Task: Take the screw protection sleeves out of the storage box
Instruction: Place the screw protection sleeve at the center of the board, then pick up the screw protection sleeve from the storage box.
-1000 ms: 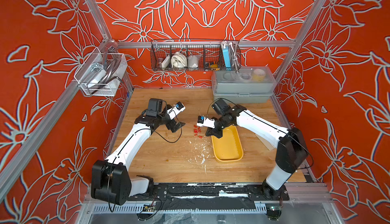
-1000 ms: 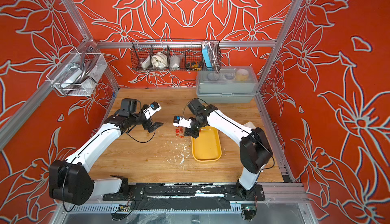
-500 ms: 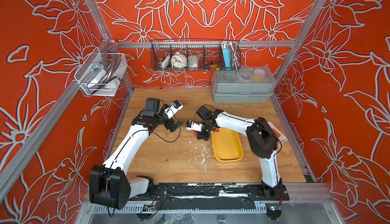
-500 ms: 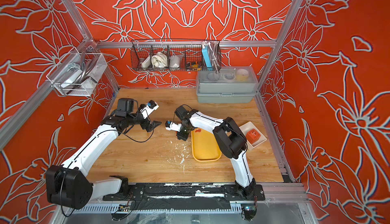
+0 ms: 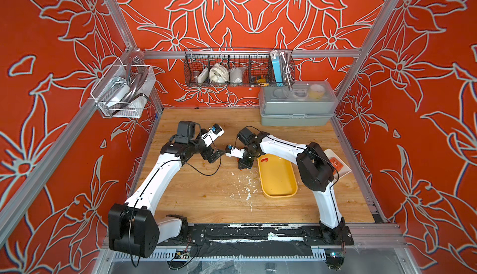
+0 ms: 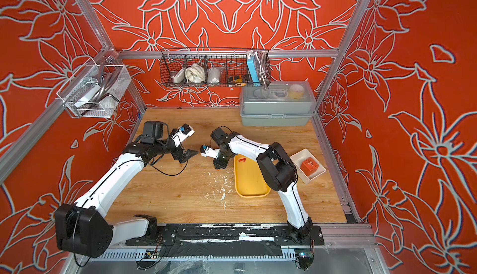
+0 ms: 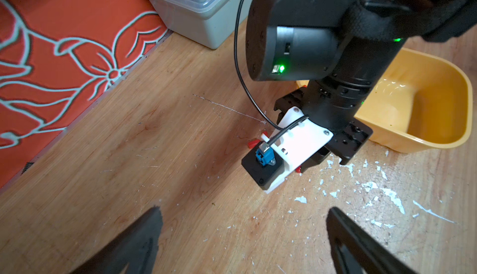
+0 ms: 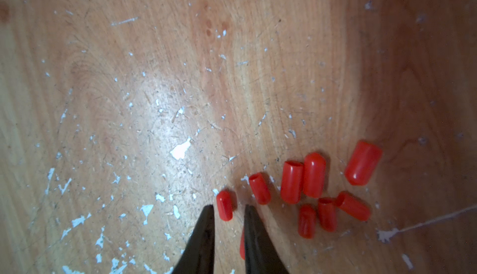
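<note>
The right arm rises from its base at the front edge of the counter (image 5: 193,195) and folds at the elbow beside the yellow tray (image 5: 277,182). It reaches across the tray's far end, and its wrist is bent downward. The right gripper (image 5: 244,165) points at the wood just beside the tray's far corner, on the side toward the other arm. In the right wrist view its two dark fingers stand a little apart with their tips close over the counter, and they clamp nothing. One of the sleeves (image 8: 224,209) lies flat in the gap at the tips.

The left arm stretches forward from its own base. The left gripper (image 5: 214,157) hangs above the counter near the right one and is aimed at it. Its fingers are spread wide with nothing between them.

The sleeves are short, glossy red tubes, each rounded shut at one end and open at the other. Eight lie in full view in a loose cluster on the bare wood beside the right gripper, several touching side by side. Another shows partly from behind a finger.

In both top views a few more red pieces (image 5: 263,160) lie inside the tray at its far end, too small to count surely. The tray is shallow with rounded corners, and its long side runs front to back. White flecks (image 8: 180,150) dot the wood around the cluster.
</note>
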`<state>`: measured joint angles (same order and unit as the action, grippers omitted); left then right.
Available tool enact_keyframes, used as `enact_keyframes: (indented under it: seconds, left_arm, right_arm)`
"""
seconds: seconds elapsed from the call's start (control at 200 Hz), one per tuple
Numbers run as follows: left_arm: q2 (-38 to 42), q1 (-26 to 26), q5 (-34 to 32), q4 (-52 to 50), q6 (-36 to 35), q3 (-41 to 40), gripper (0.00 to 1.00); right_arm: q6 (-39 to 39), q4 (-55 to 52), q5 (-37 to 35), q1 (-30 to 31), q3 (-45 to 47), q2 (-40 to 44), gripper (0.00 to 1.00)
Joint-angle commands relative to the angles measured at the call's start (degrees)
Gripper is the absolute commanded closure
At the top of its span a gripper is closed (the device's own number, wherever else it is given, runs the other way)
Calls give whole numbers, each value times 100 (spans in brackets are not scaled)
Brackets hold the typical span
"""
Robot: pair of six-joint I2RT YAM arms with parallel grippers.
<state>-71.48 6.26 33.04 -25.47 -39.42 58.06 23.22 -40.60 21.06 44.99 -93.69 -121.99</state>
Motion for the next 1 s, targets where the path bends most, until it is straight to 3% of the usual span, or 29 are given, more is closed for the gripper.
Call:
enact_keyframes:
  seconds: [0.0,0.31,0.47,0.585,0.766,0.996]
  left_arm:
    - [160,-29,296,-236,-62,46,2]
    - [170,77,1491,-274,221,-167,2]
    - [64,594,1648,-60,40,-371,2]
    - [-210,995,1750,25,-56,-375,2]
    - [-488,1536,1741,452,136,-503,2]
    - [-482,1606,1680,581,270,-575,2]
  right_arm:
    - [55,-370,101,-54,-103,386,76]
    - [670,-526,353,-591,1105,2037,65]
    - [1006,-291,103,-1086,2039,2887,61]
    - [1324,74,-507,-1243,2660,3260,58]
    - [1632,764,-1018,-1258,3147,3059,60]
    - [1824,1132,-1244,-1256,2856,2263,64]
